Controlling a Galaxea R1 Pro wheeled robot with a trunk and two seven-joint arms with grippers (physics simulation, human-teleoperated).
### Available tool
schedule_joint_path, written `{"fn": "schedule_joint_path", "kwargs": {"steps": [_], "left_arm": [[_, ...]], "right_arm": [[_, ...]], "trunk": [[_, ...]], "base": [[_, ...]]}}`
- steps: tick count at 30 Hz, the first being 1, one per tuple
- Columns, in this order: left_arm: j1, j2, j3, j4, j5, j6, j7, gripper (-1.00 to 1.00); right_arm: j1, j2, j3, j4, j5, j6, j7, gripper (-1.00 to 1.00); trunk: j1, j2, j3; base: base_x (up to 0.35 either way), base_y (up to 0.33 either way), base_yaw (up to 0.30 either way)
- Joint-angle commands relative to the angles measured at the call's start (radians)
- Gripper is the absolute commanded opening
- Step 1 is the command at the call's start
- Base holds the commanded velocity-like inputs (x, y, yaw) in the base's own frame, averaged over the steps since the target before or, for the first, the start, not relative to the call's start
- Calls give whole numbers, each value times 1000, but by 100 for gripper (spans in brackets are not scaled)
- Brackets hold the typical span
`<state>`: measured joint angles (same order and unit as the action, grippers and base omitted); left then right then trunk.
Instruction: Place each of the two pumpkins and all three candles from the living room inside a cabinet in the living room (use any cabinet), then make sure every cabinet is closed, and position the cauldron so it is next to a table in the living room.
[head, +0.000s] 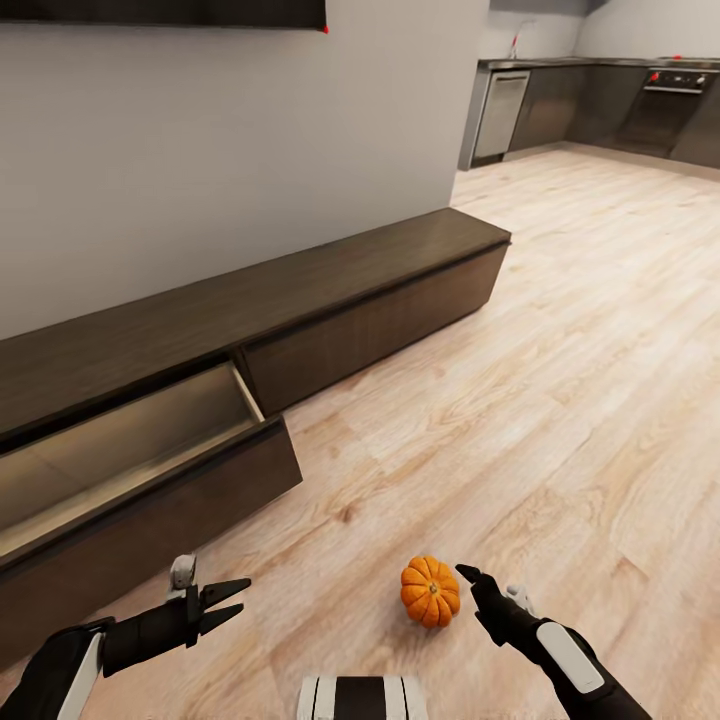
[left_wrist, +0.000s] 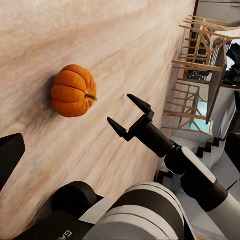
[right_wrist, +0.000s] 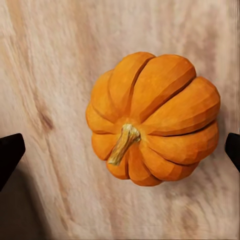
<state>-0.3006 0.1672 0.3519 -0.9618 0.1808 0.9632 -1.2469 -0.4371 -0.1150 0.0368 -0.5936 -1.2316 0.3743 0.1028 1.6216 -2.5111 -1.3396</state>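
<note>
One orange ribbed pumpkin (head: 430, 591) sits on the wood floor just in front of my base. My right gripper (head: 470, 586) hovers beside and above it, open. In the right wrist view the pumpkin (right_wrist: 152, 117) lies stem-up between the two spread fingertips (right_wrist: 10, 154), untouched. The left wrist view shows the same pumpkin (left_wrist: 74, 90) with the open right gripper (left_wrist: 121, 109) close to it. My left gripper (head: 232, 603) is open and empty, off to the pumpkin's left. The long dark cabinet (head: 370, 270) runs along the wall, its left drawer (head: 130, 450) pulled open with a pale interior.
Dark kitchen units with a dishwasher (head: 500, 112) and an oven (head: 678, 85) stand at the far right. Wooden chairs (left_wrist: 200, 55) show in the left wrist view. Open wood floor (head: 560, 380) stretches to the right of the cabinet.
</note>
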Motion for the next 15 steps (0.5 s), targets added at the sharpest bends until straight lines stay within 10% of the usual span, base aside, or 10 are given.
{"fn": "schedule_joint_path", "kwargs": {"steps": [1,15], "left_arm": [[0,0,0,0,0,0,0,100],[0,0,0,0,0,0,0,100]], "right_arm": [[0,0,0,0,0,0,0,100],[0,0,-2,0,0,0,0,100]], "trunk": [[0,0,-4],[6,-3,-50]], "base": [[0,0,0],[0,0,0]]}}
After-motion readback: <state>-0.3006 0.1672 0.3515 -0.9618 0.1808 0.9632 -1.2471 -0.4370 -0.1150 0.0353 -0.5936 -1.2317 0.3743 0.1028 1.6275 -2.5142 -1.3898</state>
